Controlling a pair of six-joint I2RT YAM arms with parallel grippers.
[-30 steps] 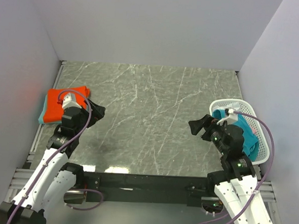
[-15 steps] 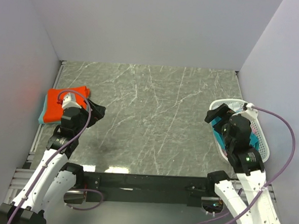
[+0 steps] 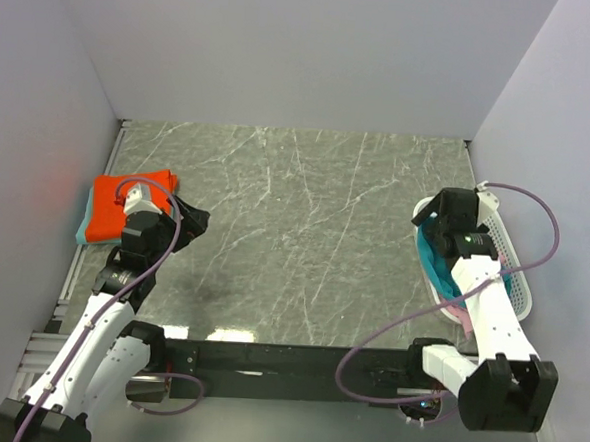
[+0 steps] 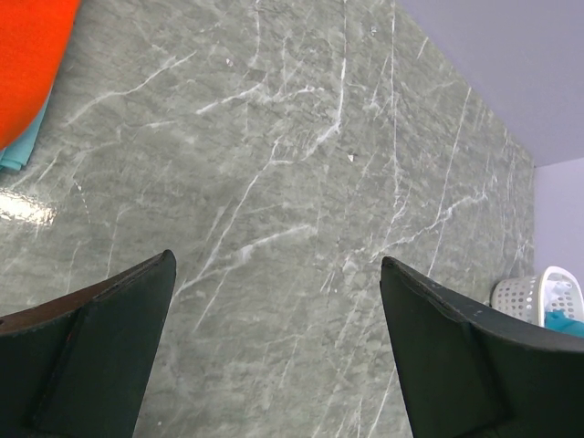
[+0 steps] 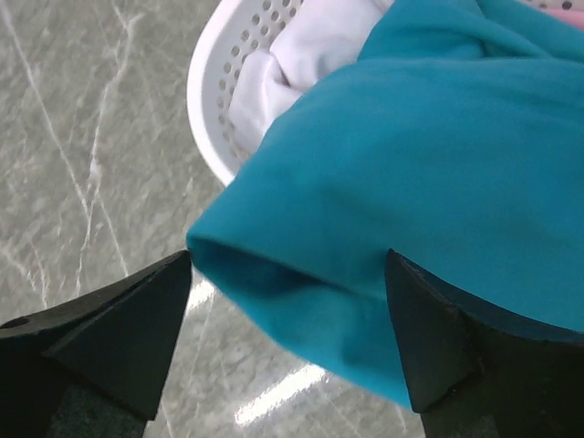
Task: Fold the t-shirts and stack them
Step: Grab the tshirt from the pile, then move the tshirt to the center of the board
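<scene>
While the right gripper (image 5: 287, 274) hangs over the left rim of the white mesh basket (image 5: 214, 91) on the right side of the table (image 3: 306, 212), its two fingers are spread wide and aren't pinching anything. They just sit either side of a drooping fold of the teal-blue t-shirt (image 5: 411, 164), and honestly I can't tell whether they touch the cloth. That shirt is slopping out over the basket's edge toward the table, with a white t-shirt (image 5: 301, 55) bunched up inside the basket right next to it. Over on the left side, the orange-red t-shirt (image 3: 111, 205) lies folded flat on top of a light teal t-shirt (image 3: 81, 230), whose edge pokes out at the near left. The left gripper (image 3: 190, 220) hovers just right of that stack over bare marble, fingers also wide apart, holding nothing.
</scene>
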